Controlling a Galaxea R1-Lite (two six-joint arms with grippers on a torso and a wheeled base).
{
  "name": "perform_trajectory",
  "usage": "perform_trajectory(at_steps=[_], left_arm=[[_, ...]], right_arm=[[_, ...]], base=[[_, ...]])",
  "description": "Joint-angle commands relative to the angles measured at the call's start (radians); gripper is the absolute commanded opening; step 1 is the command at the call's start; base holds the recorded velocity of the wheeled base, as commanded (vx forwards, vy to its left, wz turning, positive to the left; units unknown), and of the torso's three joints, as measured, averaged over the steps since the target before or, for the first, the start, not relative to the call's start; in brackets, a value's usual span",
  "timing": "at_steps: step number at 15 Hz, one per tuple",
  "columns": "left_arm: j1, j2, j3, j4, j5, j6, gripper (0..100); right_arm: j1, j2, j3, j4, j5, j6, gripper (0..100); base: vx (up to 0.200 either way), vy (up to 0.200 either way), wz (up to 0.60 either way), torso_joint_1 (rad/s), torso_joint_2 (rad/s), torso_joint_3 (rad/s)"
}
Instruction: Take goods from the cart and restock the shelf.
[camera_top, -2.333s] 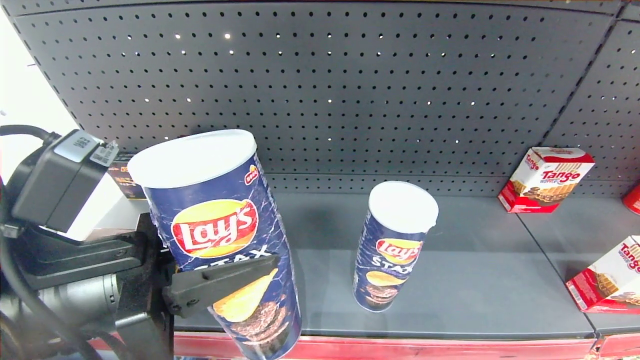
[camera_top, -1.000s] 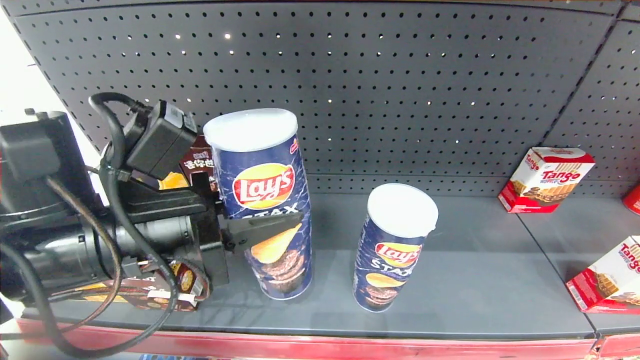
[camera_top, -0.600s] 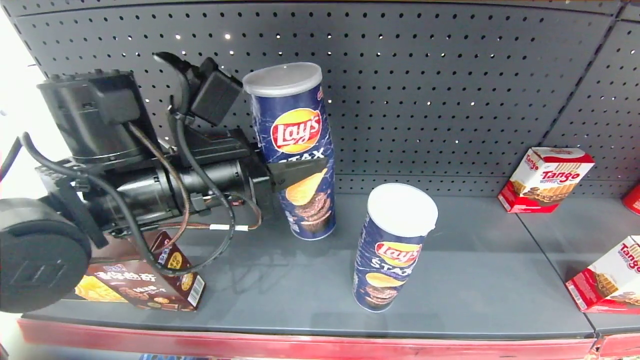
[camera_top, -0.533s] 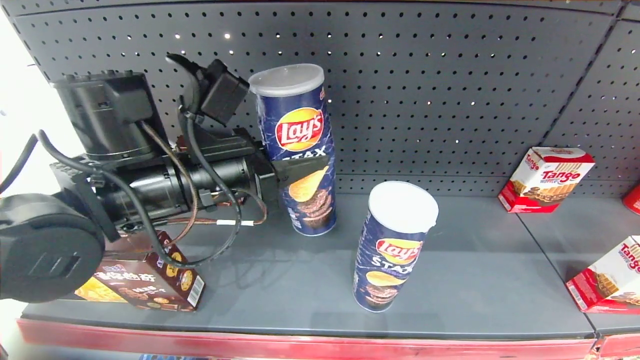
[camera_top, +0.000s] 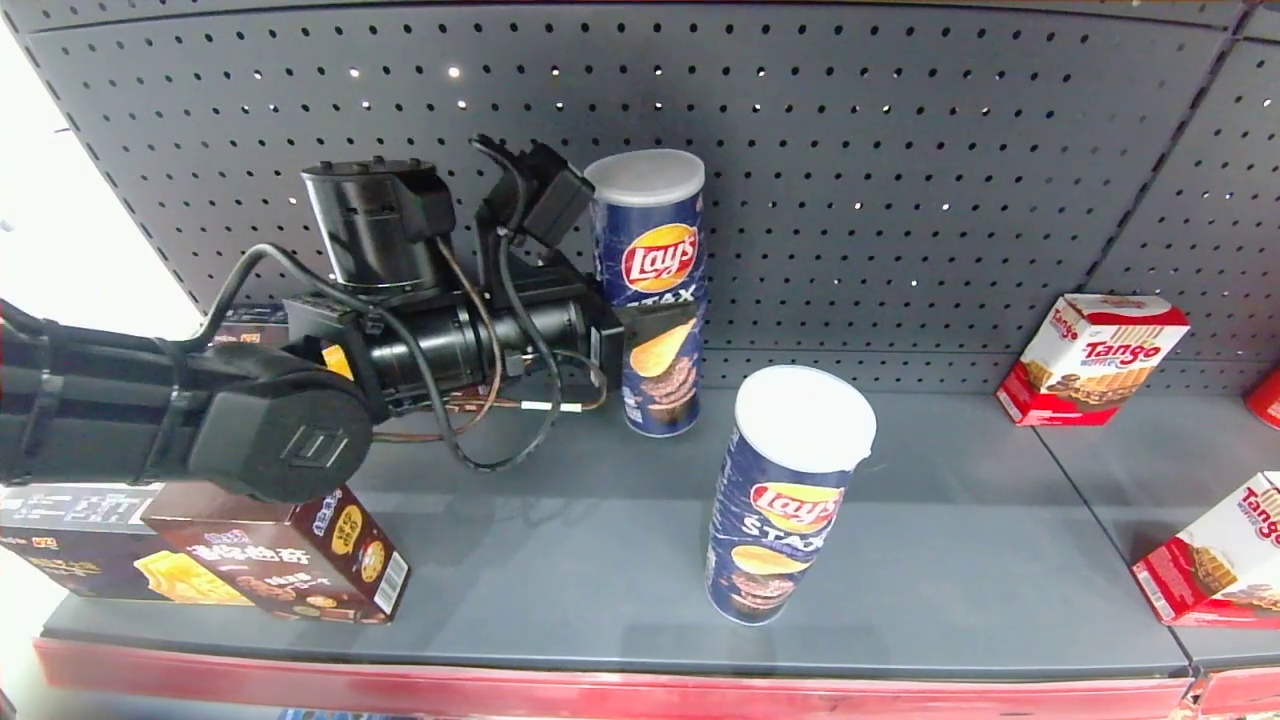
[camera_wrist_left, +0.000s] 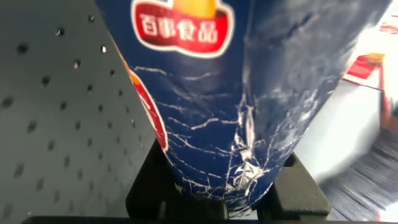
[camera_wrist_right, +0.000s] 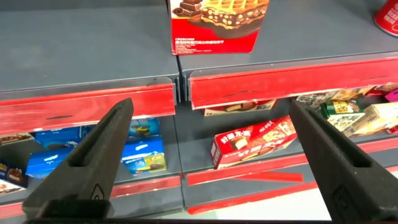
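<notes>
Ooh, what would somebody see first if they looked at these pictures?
The left pincer grips a tall blue chip can, held upright at the back of the grey shelf, close to the holey wall. A second blue can stands alone nearer the front. A red-and-white box sits at the back on the right.
</notes>
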Motion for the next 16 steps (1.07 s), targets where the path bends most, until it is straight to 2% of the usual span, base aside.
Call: perform_trajectory(at_steps=[1, 3, 16], left_arm=[[-0.004, 0.087, -0.052, 0.009, 0.003, 0.007, 0], [0.0, 0.146, -0.102, 0.014, 0.003, 0.025, 0], [-0.019, 0.274, -0.179, 0.003, -0.002, 0.03, 0]], right_arm=[[-0.001, 0.004, 0.0, 0.0, 0.0, 0.0, 100], [-0.001, 0.004, 0.0, 0.0, 0.0, 0.0, 100], [-0.001, 0.004, 0.0, 0.0, 0.0, -0.001, 100]], base=[[0.0, 0.0, 0.0, 0.0, 0.0, 0.0], [0.0, 0.0, 0.0, 0.0, 0.0, 0.0], [0.0, 0.0, 0.0, 0.0, 0.0, 0.0]])
